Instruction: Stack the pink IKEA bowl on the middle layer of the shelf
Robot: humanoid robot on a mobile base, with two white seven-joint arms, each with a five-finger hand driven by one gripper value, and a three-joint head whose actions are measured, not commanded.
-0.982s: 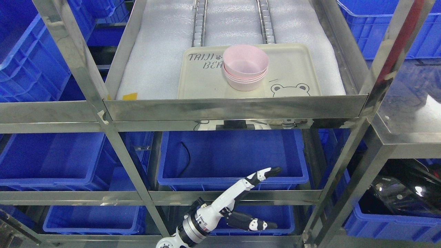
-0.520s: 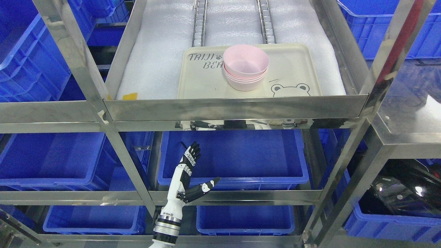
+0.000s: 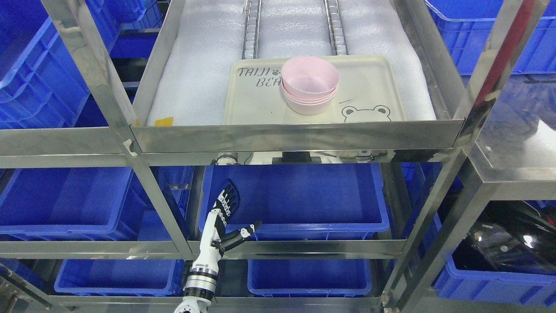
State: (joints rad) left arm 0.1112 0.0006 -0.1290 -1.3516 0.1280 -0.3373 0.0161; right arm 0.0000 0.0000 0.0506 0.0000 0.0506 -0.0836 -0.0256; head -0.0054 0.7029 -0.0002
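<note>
A: Three or so pink bowls [image 3: 309, 89] are seen nested in one stack on the cream tray [image 3: 369, 87], which lies on the white foam of the metal shelf [image 3: 295, 135]. What is held by the left hand [image 3: 222, 219]?

B: Nothing is held. The fingers are extended upward and the thumb is spread to the side. The hand is positioned well below the tray, in front of a blue bin [image 3: 299, 200]. The right hand is not in view.

A: What faults are to be expected from here?

B: The top bowl is seated level; the stack can be toppled if it is nudged. If the hand is raised straight up, the shelf's front rail can be struck, since it is located between hand and bowls.
</note>
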